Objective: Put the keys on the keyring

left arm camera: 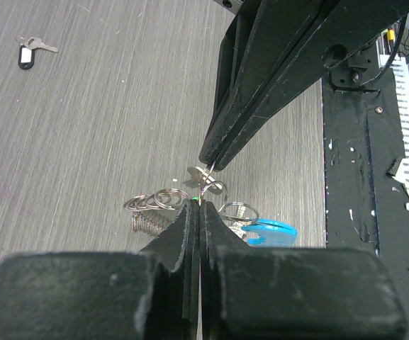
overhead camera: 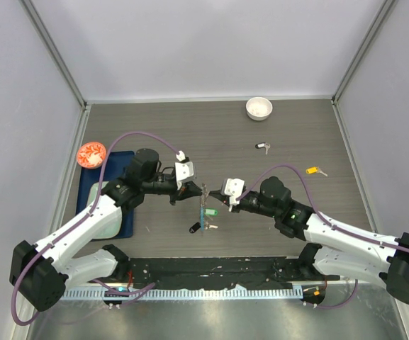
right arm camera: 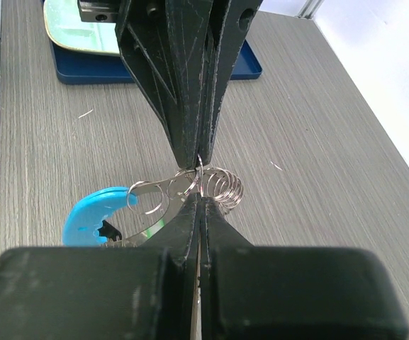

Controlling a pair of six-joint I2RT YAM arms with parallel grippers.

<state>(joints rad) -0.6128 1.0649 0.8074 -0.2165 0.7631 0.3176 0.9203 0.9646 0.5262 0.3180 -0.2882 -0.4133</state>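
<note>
Silver keyring (right arm camera: 222,185) with blue segment (right arm camera: 91,216); left tool (right arm camera: 198,152) and right tool (right arm camera: 198,202) both clamped shut on its coils, tip to tip. Black-tagged key (overhead camera: 261,146), yellow-tagged key (overhead camera: 316,171): on desk (overhead camera: 154,120), well right of keyring.

In the overhead view we find soft, even light from above: the worktop (overhead camera: 296,142) is clearly lit, the arms cast only faint, blurred shadows, and the pale walls (overhead camera: 190,42) look slightly washed out. Through the wrist cameras we see the left gripper (left arm camera: 195,207) and the right gripper (right arm camera: 198,200) as dark, out-of-focus masses filling the bottom of each frame, while the worktop grain behind is crisp and small glints sparkle on the keyring (right arm camera: 222,188) coils.
</note>
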